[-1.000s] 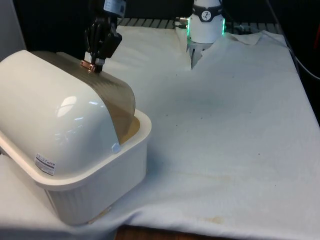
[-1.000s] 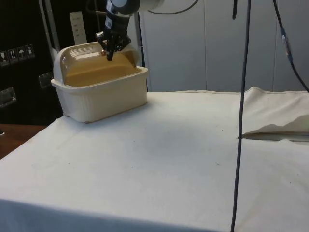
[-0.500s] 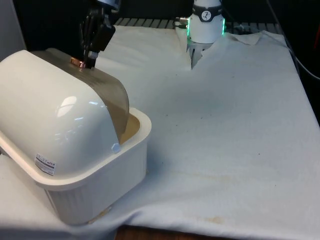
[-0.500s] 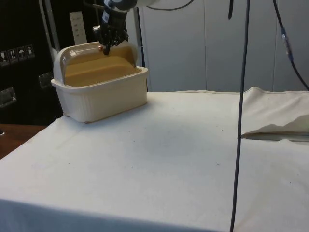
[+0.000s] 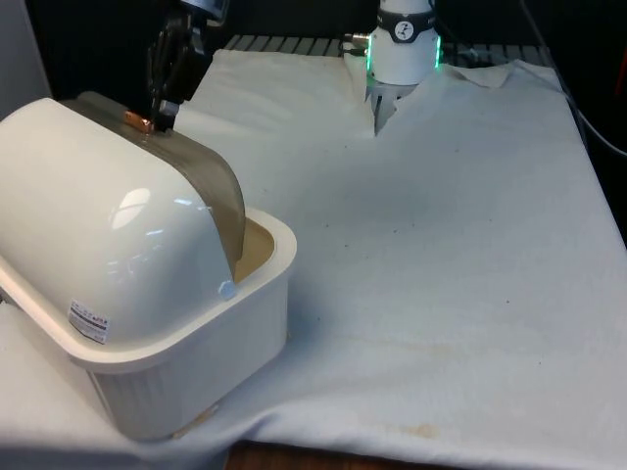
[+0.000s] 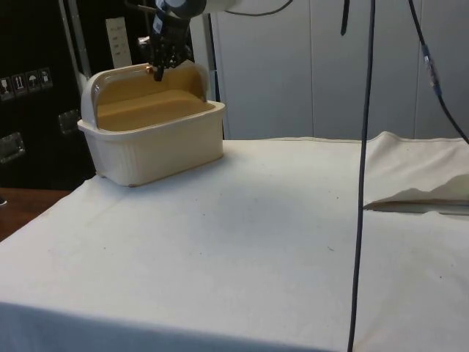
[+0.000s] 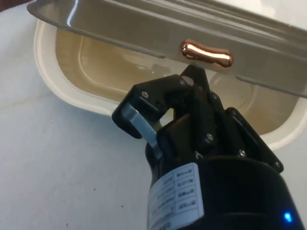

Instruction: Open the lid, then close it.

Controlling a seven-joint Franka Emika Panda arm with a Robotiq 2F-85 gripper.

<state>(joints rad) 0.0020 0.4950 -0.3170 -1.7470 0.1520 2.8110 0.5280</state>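
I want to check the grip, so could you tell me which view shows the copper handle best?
The wrist view: the copper handle sits large on the lid, just past the gripper. The front view shows it as a small glint; the side view shows barely a speck.

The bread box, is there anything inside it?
The bread box looks empty where its tan floor shows. The rolled-back lid and cream dome cover the back part, so that stays unknown.

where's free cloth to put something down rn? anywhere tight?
Free: the white cloth from the bread box across to the front view's right edge, and from the robot base down to the near edge; some wrinkles. Tight: the front view's left, where the box sits with its smoky lid rolled back and the gripper at the copper handle.
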